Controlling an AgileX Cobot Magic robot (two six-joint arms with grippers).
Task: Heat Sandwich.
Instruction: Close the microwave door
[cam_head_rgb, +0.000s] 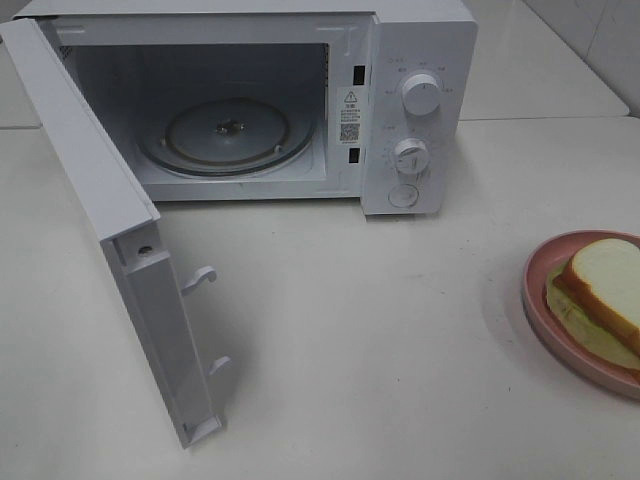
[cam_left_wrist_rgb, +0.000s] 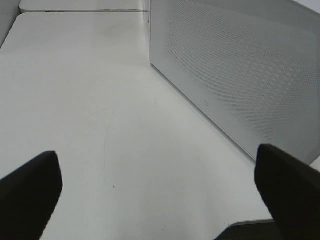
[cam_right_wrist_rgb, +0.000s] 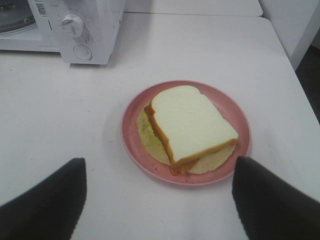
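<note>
On the left, our left gripper (cam_left_wrist_rgb: 157, 192) hangs with its jaws spread wide and nothing between them, low over the white table (cam_head_rgb: 400, 330) beside the perforated outer face of the microwave door (cam_head_rgb: 110, 200). That door stands swung fully open, and behind it the microwave (cam_head_rgb: 400, 60) shows a bare glass turntable (cam_head_rgb: 225, 137). To the right, the sandwich (cam_right_wrist_rgb: 192, 125) sits on its pink plate (cam_right_wrist_rgb: 132, 135) near the table's right edge, well apart from the oven. Our right gripper (cam_right_wrist_rgb: 160, 200) hovers just short of the plate, jaws parted and holding nothing. We judge the opening step done and the pick-up in hand: next we must bring the right jaws around the plate's rim, close, lift level and carry it left onto the turntable.
</note>
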